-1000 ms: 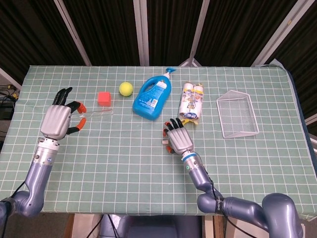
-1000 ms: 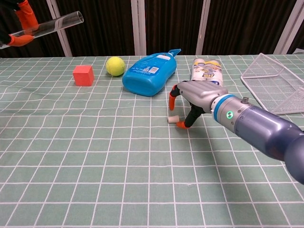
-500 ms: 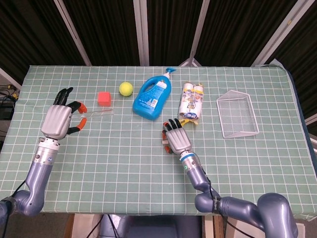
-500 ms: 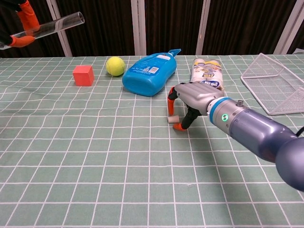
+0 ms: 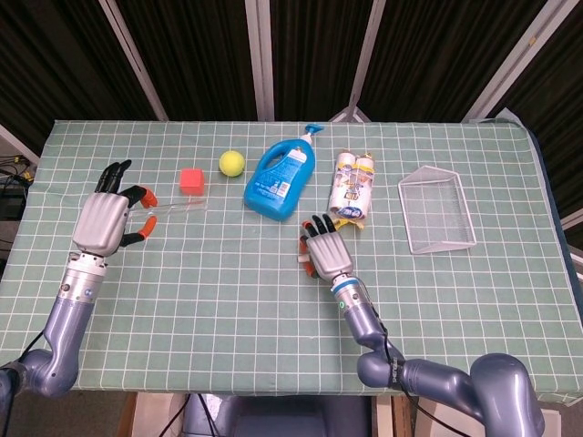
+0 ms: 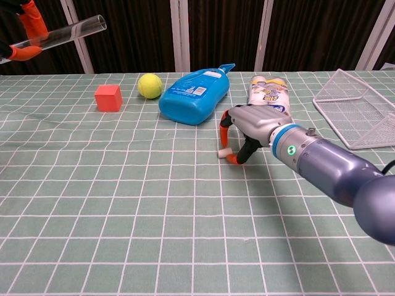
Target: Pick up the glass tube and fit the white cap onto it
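Pinched now between orange fingertips (image 6: 232,158) of the right hand (image 6: 250,126): the white cap (image 6: 224,152), tilted and seemingly just lifting off the table (image 5: 273,319), where half a second ago it lay flat with the fingertips only bracketing it. Held aloft at 10 o'clock from the cap, well apart from it: the glass tube (image 6: 65,35), gripped in the left hand (image 5: 107,223), open end pointing toward 2 o'clock in the chest view, same as before. At 12 o'clock from the cap, untouched: blue detergent bottle (image 5: 279,176), with the can pack (image 5: 353,188) at 1 o'clock. Meaning for the task, as a judgement: grasp of the cap probably secured, so next comes lifting it and carrying it toward the tube's open end.
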`<state>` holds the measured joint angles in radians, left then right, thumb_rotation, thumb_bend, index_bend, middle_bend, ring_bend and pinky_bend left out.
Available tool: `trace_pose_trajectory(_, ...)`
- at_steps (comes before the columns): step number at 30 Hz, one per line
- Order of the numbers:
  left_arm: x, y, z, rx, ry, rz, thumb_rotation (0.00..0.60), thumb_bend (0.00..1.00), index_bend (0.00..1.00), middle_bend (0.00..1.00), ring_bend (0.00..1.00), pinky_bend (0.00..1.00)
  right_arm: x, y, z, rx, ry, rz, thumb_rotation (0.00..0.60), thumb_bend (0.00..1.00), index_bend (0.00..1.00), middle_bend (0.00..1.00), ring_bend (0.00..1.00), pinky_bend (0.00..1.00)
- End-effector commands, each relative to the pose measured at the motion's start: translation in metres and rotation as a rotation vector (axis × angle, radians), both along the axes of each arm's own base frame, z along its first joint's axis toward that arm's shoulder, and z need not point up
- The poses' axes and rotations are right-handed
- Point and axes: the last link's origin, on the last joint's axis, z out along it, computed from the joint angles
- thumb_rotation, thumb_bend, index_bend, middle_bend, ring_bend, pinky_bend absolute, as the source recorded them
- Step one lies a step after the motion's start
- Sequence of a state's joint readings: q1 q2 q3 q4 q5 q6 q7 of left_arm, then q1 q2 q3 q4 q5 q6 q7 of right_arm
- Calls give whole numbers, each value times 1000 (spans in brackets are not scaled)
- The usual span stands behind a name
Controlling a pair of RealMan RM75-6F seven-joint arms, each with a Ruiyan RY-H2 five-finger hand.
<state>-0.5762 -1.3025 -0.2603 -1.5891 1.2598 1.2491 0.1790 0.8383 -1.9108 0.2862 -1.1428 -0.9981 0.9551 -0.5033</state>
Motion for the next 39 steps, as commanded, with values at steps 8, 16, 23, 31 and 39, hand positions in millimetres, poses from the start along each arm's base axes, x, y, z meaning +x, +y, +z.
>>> trace_pose_trajectory(8,-1,-2,1,2,-1,-1,600,629,527,513,54,0,-3,2,-1,5,15,-8,600,390,493,188,74,42)
trace_pose_trajectory(16,-1,-2,1,1,-2,-2,600,629,527,513,54,0,-2,2,-2,0,19,-2,600,447,565,191,74,42)
trace_pose_trajectory(23,0,-2,-2,-6,-11,-7,600,629,527,513,54,0,-2,2,3,-20,14,8,600,466,596,200,74,42)
trace_pose_trajectory(31,9,0,-21,-36,-79,-20,600,629,528,513,54,0,-2,-1,32,-91,-6,44,600,466,598,200,74,42)
trace_pose_trajectory(39,19,2,-60,-100,-196,-22,600,629,529,513,54,0,-4,-4,78,-179,-23,76,600,466,597,200,75,42)
